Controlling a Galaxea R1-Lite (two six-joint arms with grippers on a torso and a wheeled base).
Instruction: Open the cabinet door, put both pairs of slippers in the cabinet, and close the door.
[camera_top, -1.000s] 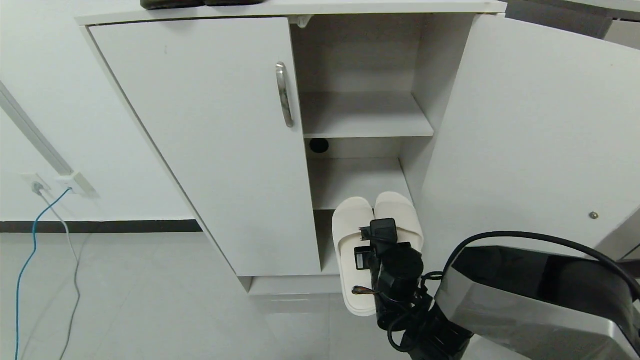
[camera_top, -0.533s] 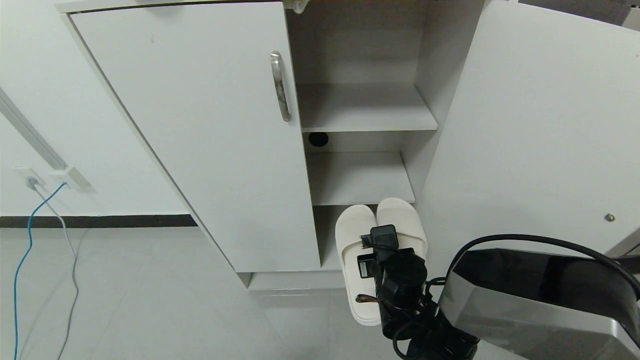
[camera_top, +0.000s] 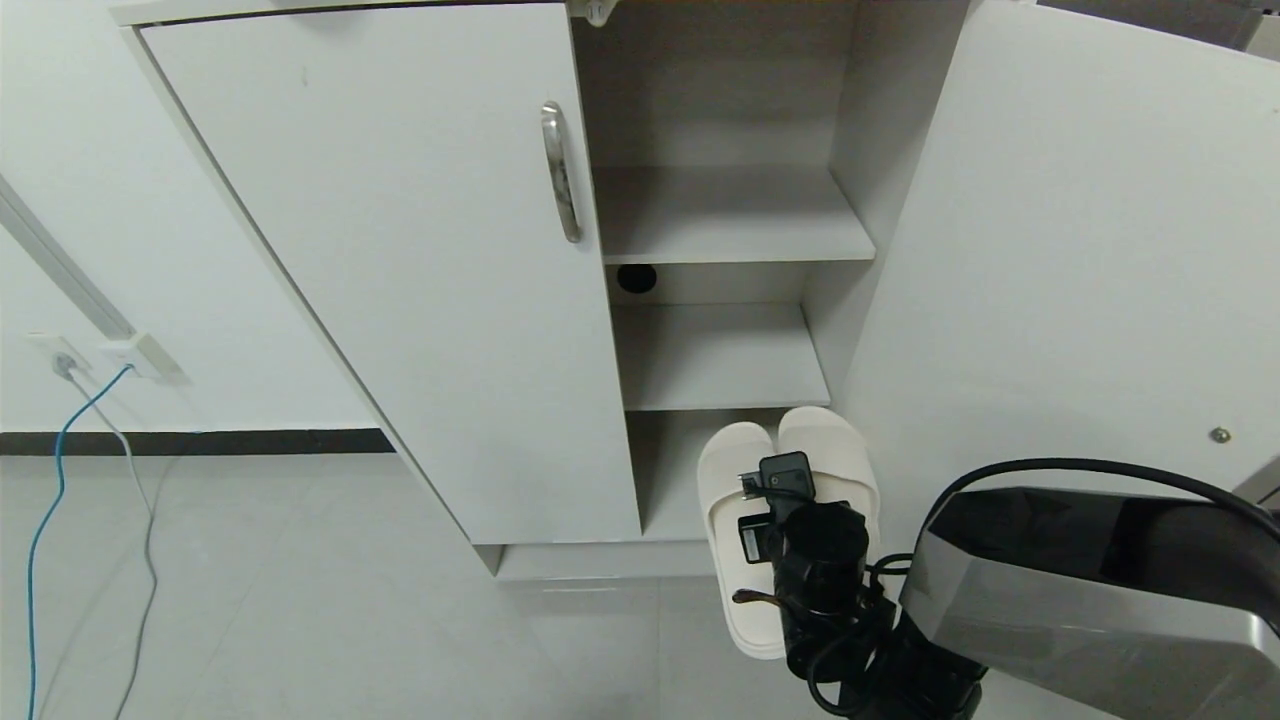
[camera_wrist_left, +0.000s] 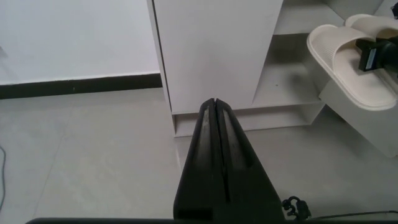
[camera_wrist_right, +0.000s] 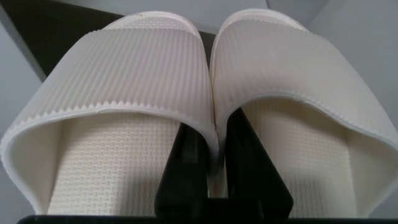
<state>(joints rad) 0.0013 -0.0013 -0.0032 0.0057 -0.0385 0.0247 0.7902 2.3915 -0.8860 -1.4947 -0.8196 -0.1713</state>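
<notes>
clamping white slippers (camera_top: 735, 460) by their straps, the right gripper (camera_wrist_right: 214, 149) hangs before the open cabinet (camera_top: 715, 355) (nothing shelved yet).

The floor (camera_top: 300, 600) is pale grey tile and meets a white wall along a dark skirting strip (camera_top: 200, 441). The cabinet (camera_top: 400, 250) stands on the floor on a recessed plinth, with its left door shut and its right door (camera_top: 1050, 250) swung open. Inside the open half, an upper shelf (camera_top: 720, 215) sits above a lower shelf (camera_top: 715, 355), with the bottom board (camera_top: 665, 490) beneath. At the left, a blue cable (camera_top: 40, 545) and a grey cable (camera_top: 150, 540) run down from wall sockets and trail across the floor.
</notes>
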